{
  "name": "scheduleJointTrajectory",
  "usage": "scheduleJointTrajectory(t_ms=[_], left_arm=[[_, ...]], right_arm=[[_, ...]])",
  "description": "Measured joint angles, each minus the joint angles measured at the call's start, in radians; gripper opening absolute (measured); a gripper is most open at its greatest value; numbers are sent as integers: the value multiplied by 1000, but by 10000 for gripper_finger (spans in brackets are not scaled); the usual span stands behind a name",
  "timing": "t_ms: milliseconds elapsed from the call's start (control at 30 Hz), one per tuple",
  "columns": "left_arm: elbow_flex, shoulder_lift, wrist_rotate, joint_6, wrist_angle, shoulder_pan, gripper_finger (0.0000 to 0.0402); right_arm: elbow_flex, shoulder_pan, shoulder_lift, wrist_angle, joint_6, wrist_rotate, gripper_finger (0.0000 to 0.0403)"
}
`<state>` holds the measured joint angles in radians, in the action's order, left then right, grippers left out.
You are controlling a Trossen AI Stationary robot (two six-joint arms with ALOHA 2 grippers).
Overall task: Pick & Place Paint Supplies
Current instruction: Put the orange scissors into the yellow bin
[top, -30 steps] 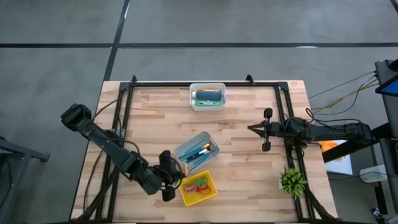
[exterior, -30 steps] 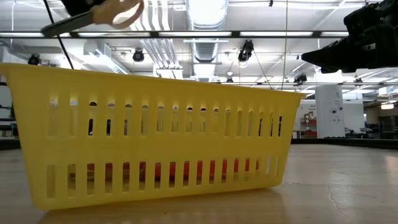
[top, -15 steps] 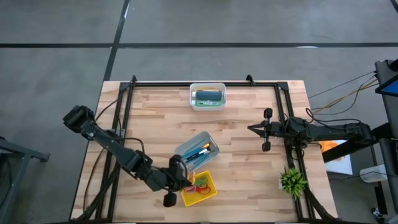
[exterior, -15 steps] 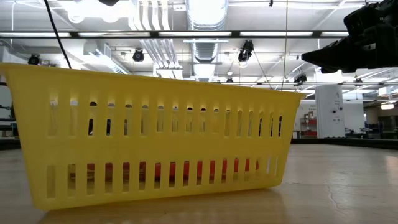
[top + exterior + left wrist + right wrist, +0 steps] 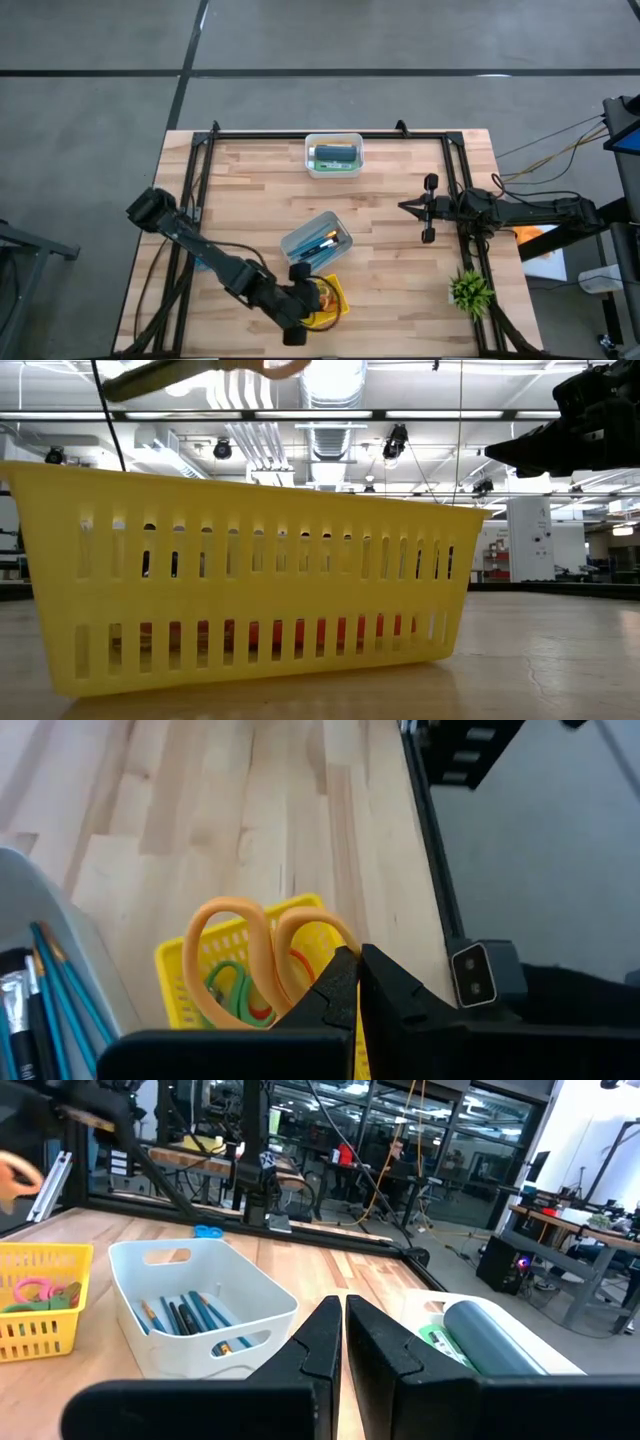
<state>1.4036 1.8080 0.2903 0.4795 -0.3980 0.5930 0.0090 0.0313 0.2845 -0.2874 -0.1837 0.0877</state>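
Above the yellow basket at the table's near edge, orange-handled scissors were held by the left gripper, its fingers clamped shut on the pair, the loops hanging over the basket. The brushes, blue and dark handled, lay apart from those fingers in the pale tub just beside the basket. More scissors, green and red, were seen inside the basket. A dark blue tube lay in the white bin at the far edge. The right gripper was kept closed and empty over the wooden table, near a green plant. Ceiling lights and workbenches were visible in the room beyond
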Motion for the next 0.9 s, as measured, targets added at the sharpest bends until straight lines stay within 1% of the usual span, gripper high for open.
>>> scheduleJointTrajectory(t_ms=[100, 267, 433, 600, 900], left_arm=[[56, 54, -24, 6, -52, -11, 1], [101, 124, -52, 53, -117, -47, 1], [98, 174, -125, 55, -118, -96, 0], [97, 217, -169, 55, -116, -122, 1], [97, 261, -176, 56, -125, -126, 1]], right_arm=[[0, 0, 0, 0, 0, 0, 15], [0, 0, 0, 0, 0, 0, 15], [0, 0, 0, 0, 0, 0, 15], [0, 0, -1, 0, 0, 0, 15], [0, 0, 0, 0, 0, -1, 15]])
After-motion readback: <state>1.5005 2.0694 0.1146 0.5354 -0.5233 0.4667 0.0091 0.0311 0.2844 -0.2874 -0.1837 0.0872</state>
